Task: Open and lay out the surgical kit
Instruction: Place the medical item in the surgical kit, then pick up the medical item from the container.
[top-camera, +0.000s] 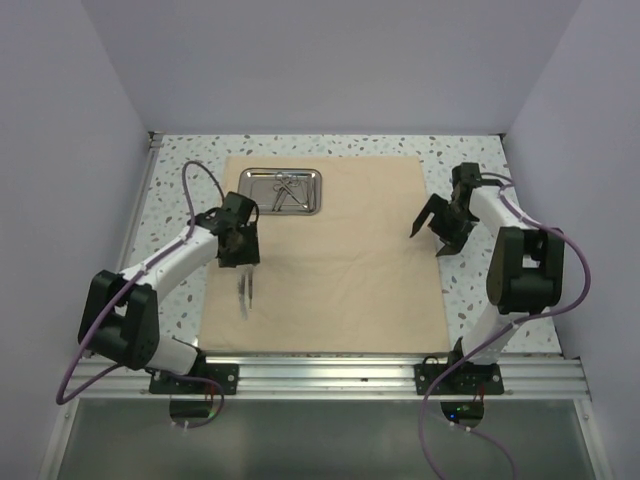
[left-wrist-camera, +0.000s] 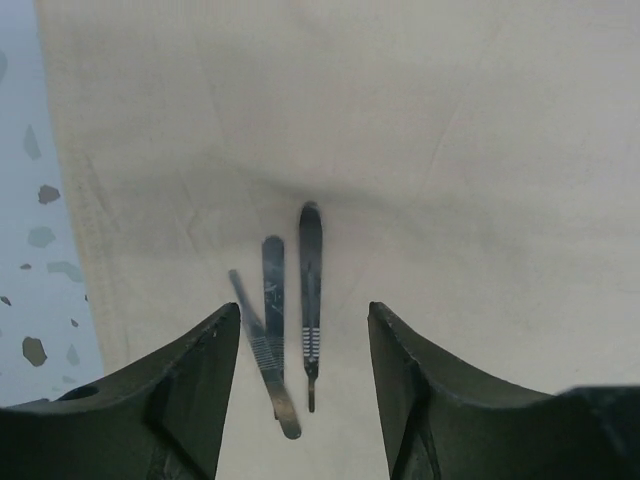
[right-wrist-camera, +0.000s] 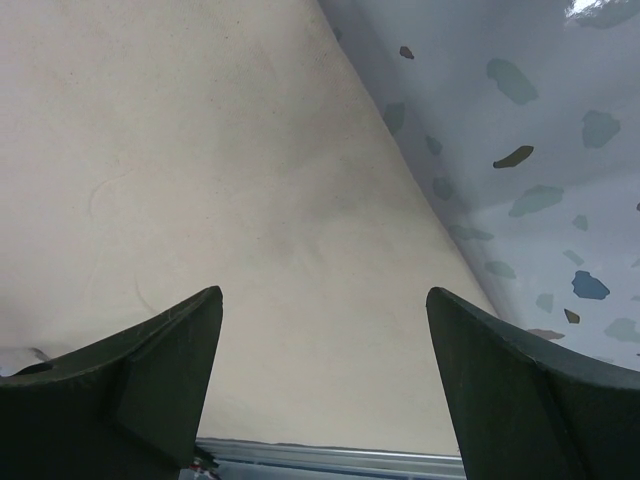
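Surgical kit, unwrapped: one beige cloth (top-camera: 340, 270) lies flat on the table (top-camera: 190, 150). One steel tray (top-camera: 312, 192) sits at the cloth's 11 o'clock and holds a small tangle of instruments (top-camera: 285, 190) — perhaps three, too small to count. Three slim silver handles (left-wrist-camera: 273, 300) lie on the cloth at 8 o'clock, beneath the left gripper (top-camera: 243, 258), whose jaws are apart and empty. Right gripper (top-camera: 428, 238), spread wide and holding nothing, hovers at 3 o'clock.

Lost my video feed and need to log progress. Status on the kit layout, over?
Left tool open above three instruments on the cloth. Right tool open, empty, over cloth's right edge. Tray at far edge holds more. No obstruction seen.
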